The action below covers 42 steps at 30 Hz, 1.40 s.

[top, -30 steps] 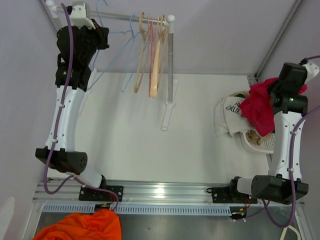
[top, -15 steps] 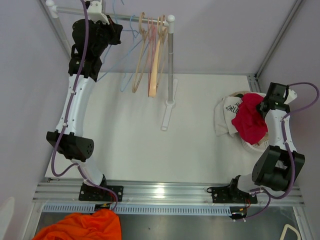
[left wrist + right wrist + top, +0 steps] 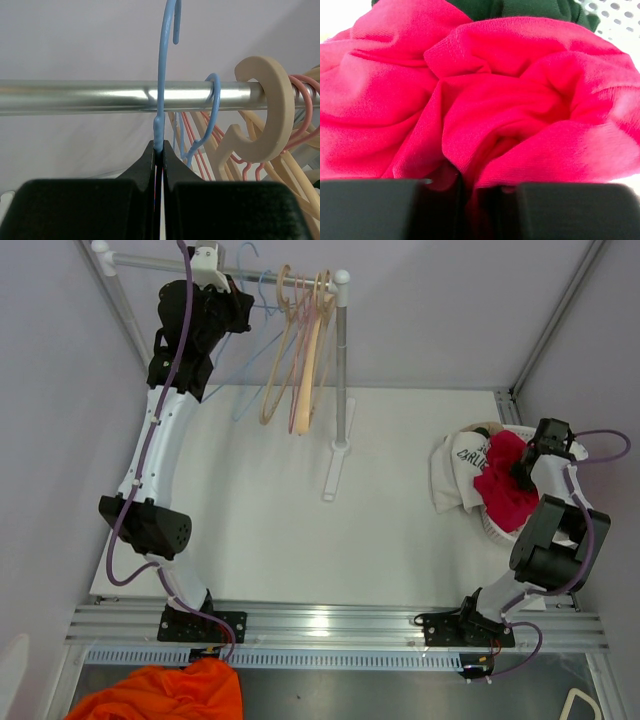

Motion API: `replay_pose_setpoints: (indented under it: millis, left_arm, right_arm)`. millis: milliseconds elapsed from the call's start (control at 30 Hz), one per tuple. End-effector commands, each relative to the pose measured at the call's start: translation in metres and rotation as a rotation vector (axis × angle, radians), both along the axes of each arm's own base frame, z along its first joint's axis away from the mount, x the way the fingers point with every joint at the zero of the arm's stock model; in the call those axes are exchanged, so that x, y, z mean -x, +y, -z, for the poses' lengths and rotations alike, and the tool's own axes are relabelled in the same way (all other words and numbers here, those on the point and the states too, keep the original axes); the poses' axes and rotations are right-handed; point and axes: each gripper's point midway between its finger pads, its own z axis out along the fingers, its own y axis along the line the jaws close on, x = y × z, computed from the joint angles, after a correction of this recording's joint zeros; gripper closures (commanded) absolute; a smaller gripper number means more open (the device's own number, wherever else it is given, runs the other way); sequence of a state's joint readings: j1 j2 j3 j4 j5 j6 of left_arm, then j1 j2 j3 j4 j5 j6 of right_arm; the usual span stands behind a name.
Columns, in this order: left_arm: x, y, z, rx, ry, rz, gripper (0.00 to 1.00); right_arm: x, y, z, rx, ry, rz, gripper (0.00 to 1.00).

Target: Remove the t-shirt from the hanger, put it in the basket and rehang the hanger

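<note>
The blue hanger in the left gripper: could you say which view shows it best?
The left wrist view: the blue hanger is close up, neck pinched in the shut left gripper, hook up past the rail. The top external view shows only thin blue wire beside the arm; the right wrist view shows none of it.

Pale lilac walls (image 3: 430,310) close in a white table (image 3: 260,500). Slanted metal posts (image 3: 558,315) stand at its back corners. An aluminium rail (image 3: 330,622) runs along the near edge, catching bright glare.
</note>
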<state>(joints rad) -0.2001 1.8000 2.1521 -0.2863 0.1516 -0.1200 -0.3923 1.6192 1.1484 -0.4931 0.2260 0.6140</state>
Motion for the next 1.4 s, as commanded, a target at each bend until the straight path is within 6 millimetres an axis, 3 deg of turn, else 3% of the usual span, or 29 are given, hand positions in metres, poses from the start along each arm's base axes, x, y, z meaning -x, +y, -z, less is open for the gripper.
replay_pose_setpoints:
  millis: [0, 33, 67, 100, 333, 600, 633, 733, 833, 867, 900, 1067, 1100, 1267, 1367]
  left_arm:
    - [0.002, 0.000, -0.025, -0.002, -0.080, -0.007, 0.99]
    - [0.002, -0.002, -0.025, -0.001, -0.081, -0.004, 0.99]
    - [0.003, -0.002, -0.026, 0.000, -0.083, -0.004, 0.99]
    - [0.002, -0.004, -0.025, -0.002, -0.080, -0.001, 0.99]
    - [0.003, -0.004, -0.021, -0.009, -0.072, -0.018, 0.99]
    - [0.002, -0.003, -0.008, 0.002, -0.029, -0.030, 0.99]
    - [0.003, -0.002, -0.008, 0.003, -0.030, -0.032, 0.99]
    - [0.004, 0.000, -0.002, 0.007, -0.019, -0.043, 0.99]
    - [0.005, 0.000, 0.006, 0.003, -0.008, -0.042, 0.97]
    - [0.005, 0.000, 0.007, 0.000, -0.004, -0.042, 0.93]
    - [0.005, 0.001, 0.009, 0.000, -0.001, -0.048, 0.82]
    - [0.008, 0.007, 0.006, 0.005, -0.011, -0.079, 0.80]
    - [0.010, 0.008, 0.001, 0.009, -0.020, -0.083, 0.74]
    - [0.022, 0.013, -0.025, 0.013, -0.078, -0.093, 0.64]
    - [0.032, 0.018, -0.041, 0.016, -0.095, -0.106, 0.50]
  right_arm:
    - [0.002, -0.004, -0.031, 0.054, -0.038, 0.028, 0.78]
    - [0.001, -0.005, -0.039, 0.071, -0.048, 0.026, 0.65]
    - [0.001, -0.005, -0.052, 0.094, -0.069, 0.024, 0.35]
    - [0.001, -0.008, -0.062, 0.126, -0.079, 0.033, 0.22]
    - [-0.003, -0.007, -0.131, 0.240, -0.169, 0.024, 0.20]
    - [-0.005, 0.023, -0.204, 0.320, -0.284, -0.063, 0.15]
    - [-0.002, 0.026, -0.215, 0.329, -0.308, -0.067, 0.10]
    - [0.001, 0.033, -0.234, 0.337, -0.360, -0.097, 0.10]
    - [0.002, 0.040, -0.243, 0.333, -0.381, -0.120, 0.09]
    - [0.002, 0.041, -0.244, 0.331, -0.383, -0.128, 0.09]
    - [0.002, 0.043, -0.247, 0.333, -0.391, -0.132, 0.08]
    - [-0.003, 0.053, -0.248, 0.330, -0.395, -0.164, 0.08]
    - [-0.004, 0.055, -0.247, 0.330, -0.395, -0.170, 0.08]
    - [-0.010, 0.066, -0.246, 0.335, -0.393, -0.210, 0.08]
    - [-0.015, 0.073, -0.249, 0.334, -0.409, -0.242, 0.07]
